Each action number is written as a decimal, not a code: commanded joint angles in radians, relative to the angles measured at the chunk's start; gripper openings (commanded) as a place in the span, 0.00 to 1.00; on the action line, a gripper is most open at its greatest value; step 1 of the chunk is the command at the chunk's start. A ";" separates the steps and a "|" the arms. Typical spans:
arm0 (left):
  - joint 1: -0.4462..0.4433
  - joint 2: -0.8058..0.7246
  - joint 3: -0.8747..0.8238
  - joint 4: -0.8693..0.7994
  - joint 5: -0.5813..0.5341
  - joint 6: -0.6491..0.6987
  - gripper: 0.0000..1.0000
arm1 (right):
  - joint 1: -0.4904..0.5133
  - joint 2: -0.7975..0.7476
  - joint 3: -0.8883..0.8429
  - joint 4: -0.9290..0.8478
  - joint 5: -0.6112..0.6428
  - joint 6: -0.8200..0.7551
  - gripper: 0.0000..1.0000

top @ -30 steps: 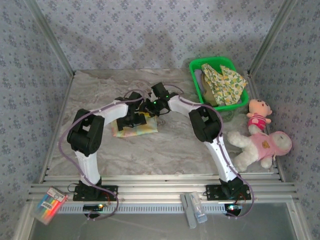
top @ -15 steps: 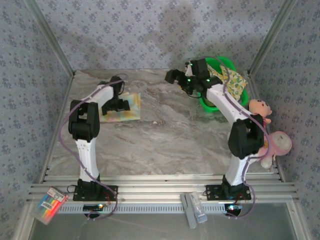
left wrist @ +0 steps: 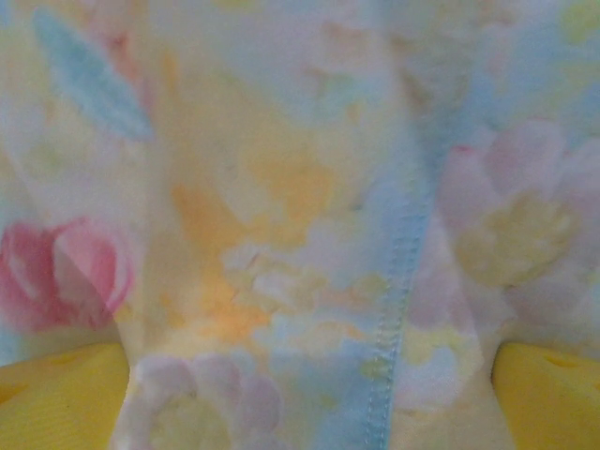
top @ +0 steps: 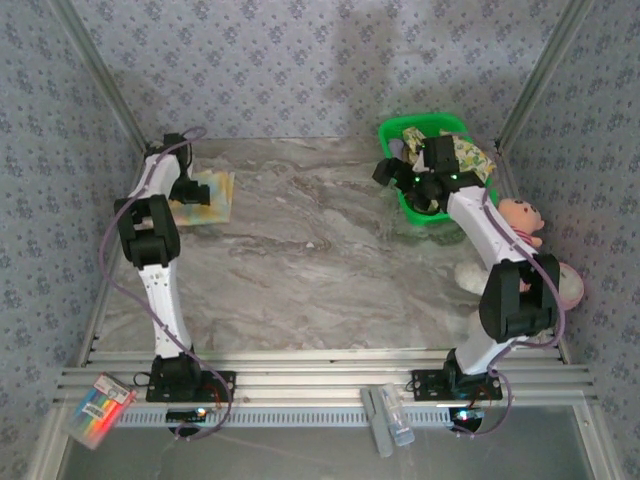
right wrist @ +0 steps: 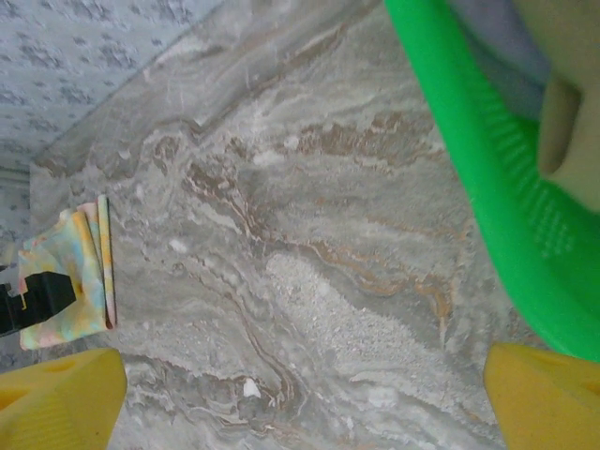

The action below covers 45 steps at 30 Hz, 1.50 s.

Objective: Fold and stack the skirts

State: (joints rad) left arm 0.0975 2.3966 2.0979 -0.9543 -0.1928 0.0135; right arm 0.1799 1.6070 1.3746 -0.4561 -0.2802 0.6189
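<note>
Pastel floral skirt (top: pixel 212 190) folded at the far left corner of the marbled bench (top: pixel 320 270), more cloth in the green basket (top: pixel 425 122)
Left gripper (top: pixel 184 188) sits right over the folded floral skirt; its wrist view shows yellow fingertips (left wrist: pixel 56 394) set wide apart with the cloth across the gap, and whether they touch it cannot be told. Right gripper (top: pixel 390 170) hangs over the basket's left rim at the far right corner, jaws spread wide and holding nothing. Yellow-green fruit-print skirt (top: pixel 470 158) lies bunched in the basket, with khaki cloth (right wrist: pixel 572 84) and grey-lavender cloth (right wrist: pixel 497 33) beside it. Pink plush toys (top: pixel 520 228) sit at the right edge
</note>
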 commanded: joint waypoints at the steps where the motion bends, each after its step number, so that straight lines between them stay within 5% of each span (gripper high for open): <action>1: -0.006 0.080 0.107 -0.062 0.012 0.064 1.00 | -0.027 -0.041 -0.004 -0.040 0.036 -0.042 1.00; 8: 0.002 0.176 0.279 -0.121 0.018 0.123 1.00 | -0.093 -0.049 0.003 -0.057 0.018 -0.150 1.00; 12: 0.011 0.151 0.260 -0.137 0.021 0.149 1.00 | -0.153 0.005 0.082 -0.163 0.115 -0.290 1.00; 17: 0.018 0.066 0.125 -0.076 0.025 0.171 1.00 | -0.211 0.184 0.240 -0.313 0.210 -0.499 1.00; 25: 0.018 -0.010 0.141 -0.101 0.062 0.160 1.00 | -0.220 0.567 0.643 -0.516 0.453 -0.668 0.96; 27: 0.018 -0.051 0.110 -0.092 0.093 0.140 1.00 | -0.221 0.640 0.735 -0.552 0.463 -0.665 0.86; 30: 0.012 -0.136 0.004 -0.033 0.131 0.100 1.00 | -0.211 0.711 0.824 -0.604 0.522 -0.627 0.52; 33: 0.007 -0.222 -0.102 0.028 0.159 0.056 1.00 | -0.197 0.663 0.784 -0.562 0.567 -0.619 0.19; 36: -0.003 -0.302 -0.201 0.100 0.186 0.000 1.00 | -0.191 0.558 0.714 -0.481 0.571 -0.623 0.00; 41: -0.041 -0.397 -0.288 0.209 0.193 -0.112 1.00 | -0.153 0.410 0.690 -0.427 0.648 -0.628 0.00; 45: -0.070 -0.490 -0.374 0.316 0.225 -0.209 1.00 | -0.079 0.301 0.677 -0.398 0.595 -0.630 0.00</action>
State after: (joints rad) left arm 0.0456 1.9903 1.7649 -0.7429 -0.0097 -0.0963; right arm 0.0460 2.0132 2.0521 -0.9005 0.3161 -0.0013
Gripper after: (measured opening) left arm 0.997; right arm 0.070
